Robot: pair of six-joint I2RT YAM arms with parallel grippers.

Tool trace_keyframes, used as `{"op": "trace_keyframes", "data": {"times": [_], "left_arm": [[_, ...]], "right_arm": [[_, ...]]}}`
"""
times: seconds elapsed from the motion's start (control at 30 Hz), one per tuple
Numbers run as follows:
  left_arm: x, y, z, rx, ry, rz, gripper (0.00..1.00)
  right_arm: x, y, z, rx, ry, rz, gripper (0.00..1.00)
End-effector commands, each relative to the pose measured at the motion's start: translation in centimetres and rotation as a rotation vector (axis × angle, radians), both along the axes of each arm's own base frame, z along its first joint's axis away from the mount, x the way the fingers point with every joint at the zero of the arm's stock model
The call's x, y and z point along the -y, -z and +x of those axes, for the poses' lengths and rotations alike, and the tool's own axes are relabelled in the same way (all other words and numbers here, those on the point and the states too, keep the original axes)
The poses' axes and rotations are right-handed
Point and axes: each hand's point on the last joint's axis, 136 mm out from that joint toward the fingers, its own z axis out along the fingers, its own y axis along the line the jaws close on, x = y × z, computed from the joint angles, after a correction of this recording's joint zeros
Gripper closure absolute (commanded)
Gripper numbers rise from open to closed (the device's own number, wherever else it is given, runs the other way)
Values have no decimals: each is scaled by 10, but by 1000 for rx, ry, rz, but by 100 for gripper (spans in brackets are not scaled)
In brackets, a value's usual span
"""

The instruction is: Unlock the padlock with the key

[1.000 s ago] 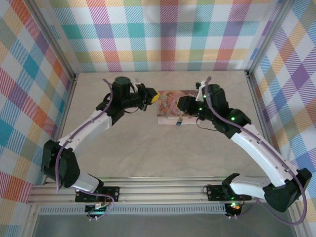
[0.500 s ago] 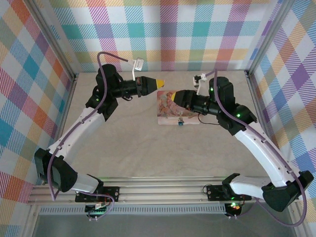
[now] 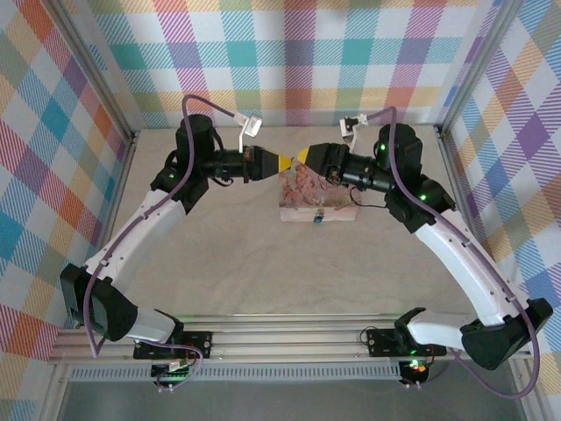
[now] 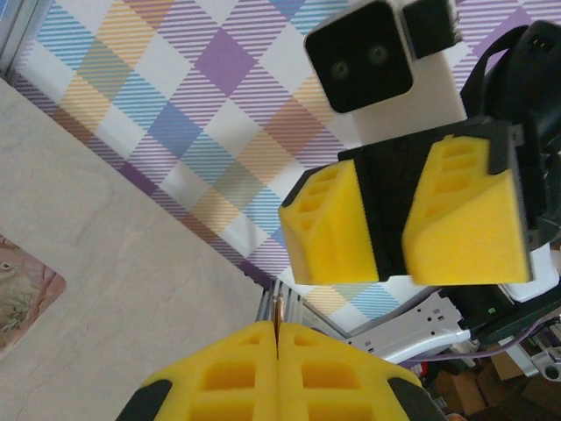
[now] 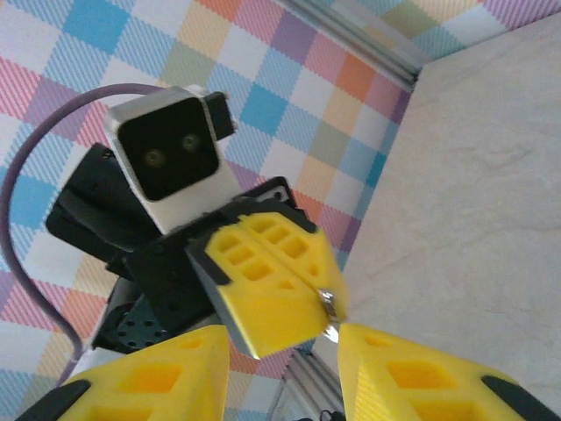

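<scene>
Yellow pads (image 4: pixel 456 219) face off by a pink box (image 3: pixel 298 195).
Left gripper (image 3: pixel 282 162) clamps the key (image 5: pixel 329 309); right gripper (image 3: pixel 304 155), at its 3 o'clock, gapes; padlock (image 3: pixel 318 217) at box's 6 o'clock.

There are two arms, left (image 3: pixel 145 219) and right (image 3: pixel 460 259), one pink box (image 3: pixel 298 197), one blue padlock (image 3: pixel 319 217) and one key (image 4: pixel 278 323).

The padlock (image 3: pixel 318 217) sits at the near edge of the box (image 3: pixel 298 193).

The right gripper (image 3: pixel 301 155) leaves the pink box (image 3: pixel 326 203) and swings left; the left gripper (image 3: pixel 286 162) now faces it, tips almost meeting.
</scene>
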Motion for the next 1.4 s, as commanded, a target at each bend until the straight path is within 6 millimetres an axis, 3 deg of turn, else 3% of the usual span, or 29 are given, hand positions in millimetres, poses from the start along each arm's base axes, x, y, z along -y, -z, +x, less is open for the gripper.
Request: {"op": "trace_keyframes", "data": {"times": [0.0, 0.3, 1.0, 1.07, 1.2, 1.37], "left_arm": [[-1, -25, -18, 85, 37, -22, 100], [6, -30, -26, 95, 54, -28, 100], [15, -30, -36, 81, 68, -27, 100], [17, -28, -37, 79, 73, -25, 100], [20, -25, -41, 73, 82, -14, 100], [19, -20, -42, 81, 65, 18, 100]], "right_arm": [[-6, -18, -6, 20, -58, 51, 63], [-10, -6, -3, -17, -72, 36, 67], [-3, 30, 2, -91, -18, -66, 65], [-4, 30, 2, -88, -22, -60, 69], [-5, 28, 3, -68, -30, -51, 96], [-3, 31, 4, -37, -25, -60, 100]]}}
